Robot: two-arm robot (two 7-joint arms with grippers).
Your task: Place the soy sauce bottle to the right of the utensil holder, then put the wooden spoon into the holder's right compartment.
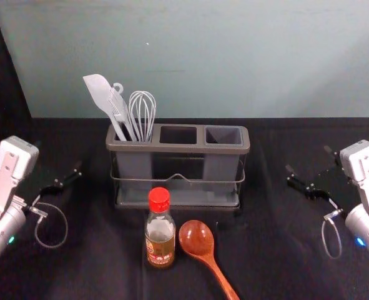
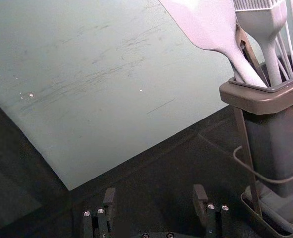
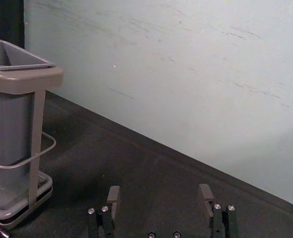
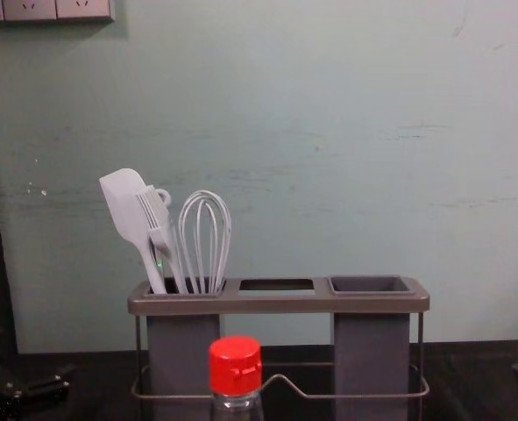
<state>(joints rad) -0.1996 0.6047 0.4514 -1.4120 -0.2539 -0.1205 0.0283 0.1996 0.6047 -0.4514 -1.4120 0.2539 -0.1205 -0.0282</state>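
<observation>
Plainly, both placements remain

The soy sauce bottle (image 1: 161,242) stands before the utensil holder (image 1: 184,149), wooden spoon (image 1: 196,239) alongside, right compartment (image 1: 224,135) vacant. Left end effector (image 2: 154,191) and right end effector (image 3: 159,190) hang spread, either side.

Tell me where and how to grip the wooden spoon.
I'd take the wooden spoon by its handle, with the open right gripper coming from above and closing across it: the spoon lies flat, and the slim handle slants rightward, away from the soy sauce bottle that stands close beside the bowl.
</observation>
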